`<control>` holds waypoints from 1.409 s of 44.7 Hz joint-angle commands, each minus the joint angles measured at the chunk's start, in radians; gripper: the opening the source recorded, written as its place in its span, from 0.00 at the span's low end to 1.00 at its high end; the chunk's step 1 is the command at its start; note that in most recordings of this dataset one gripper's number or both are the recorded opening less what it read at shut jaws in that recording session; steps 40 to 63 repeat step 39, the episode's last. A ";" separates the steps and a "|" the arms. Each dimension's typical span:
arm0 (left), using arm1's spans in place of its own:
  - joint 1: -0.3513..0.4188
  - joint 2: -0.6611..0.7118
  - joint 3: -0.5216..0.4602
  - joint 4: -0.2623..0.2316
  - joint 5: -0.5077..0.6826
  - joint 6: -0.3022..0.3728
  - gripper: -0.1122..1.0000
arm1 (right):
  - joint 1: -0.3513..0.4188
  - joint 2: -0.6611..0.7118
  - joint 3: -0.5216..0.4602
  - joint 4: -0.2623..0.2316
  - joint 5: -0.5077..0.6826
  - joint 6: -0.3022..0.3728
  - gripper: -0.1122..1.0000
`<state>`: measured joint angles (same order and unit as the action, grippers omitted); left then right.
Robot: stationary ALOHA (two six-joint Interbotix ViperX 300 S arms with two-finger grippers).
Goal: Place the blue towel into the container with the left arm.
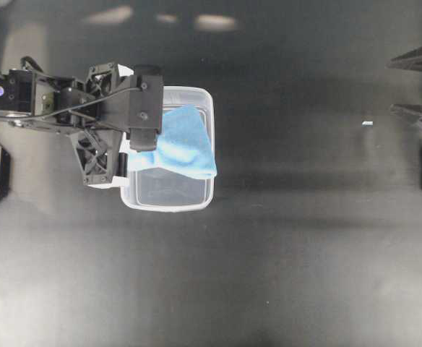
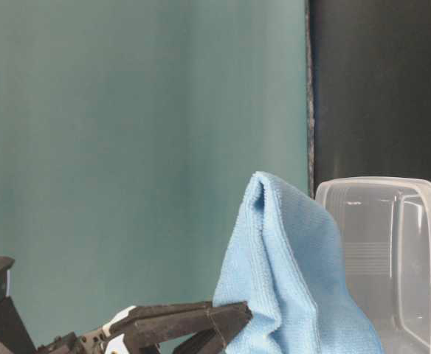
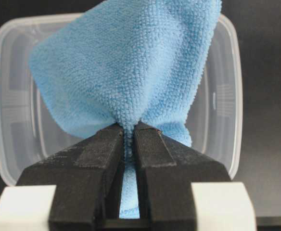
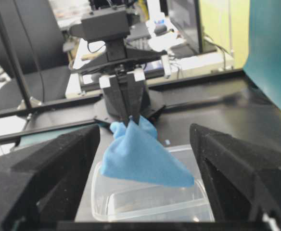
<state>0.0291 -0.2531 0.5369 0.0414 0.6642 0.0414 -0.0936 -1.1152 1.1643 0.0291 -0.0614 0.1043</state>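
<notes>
Overhead, the left gripper (image 1: 144, 130) reaches in from the left over the near edge of the tub (image 1: 209, 97), and the towel (image 1: 186, 142) fans out from its tips across the tub's middle, one corner draping over the right rim; holding the cloth by a bunched corner lets the rest hang free so it can be lowered inside. The right gripper (image 1: 415, 87) waits at the far right edge, well apart from all this, with its fingers spread and nothing between them. At table level, the towel (image 2: 289, 280) rises in a folded peak just beside the tub wall (image 2: 392, 243), with the black fingers (image 2: 193, 321) clamped at its lower edge, so the cloth looks carried above the tub floor rather than resting there. From the left wrist, the jaws are pressed together on a pinch of towel (image 3: 126, 62), only a thin strip of blue showing between them, and the tub (image 3: 227, 96) lies directly behind, which suggests the grip is lined up for a drop. From the right wrist, the towel (image 4: 143, 159) dangles as a triangle under the left gripper (image 4: 129, 118), over the tub (image 4: 150, 207), not yet let go.
</notes>
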 commanded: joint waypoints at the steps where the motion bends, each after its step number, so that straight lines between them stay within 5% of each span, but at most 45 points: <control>1: 0.005 -0.006 -0.006 0.003 -0.009 -0.005 0.14 | -0.003 0.011 -0.012 -0.002 -0.005 0.002 0.76; 21: 0.006 -0.005 0.025 0.003 -0.038 -0.014 0.14 | -0.006 0.009 -0.009 0.000 -0.002 0.003 0.73; 37: -0.003 -0.008 0.018 0.003 -0.081 -0.017 0.90 | -0.006 0.009 -0.009 0.002 -0.002 0.005 0.73; 63: -0.006 -0.009 0.011 0.003 -0.098 -0.017 0.90 | -0.006 0.008 -0.009 0.002 -0.002 0.005 0.73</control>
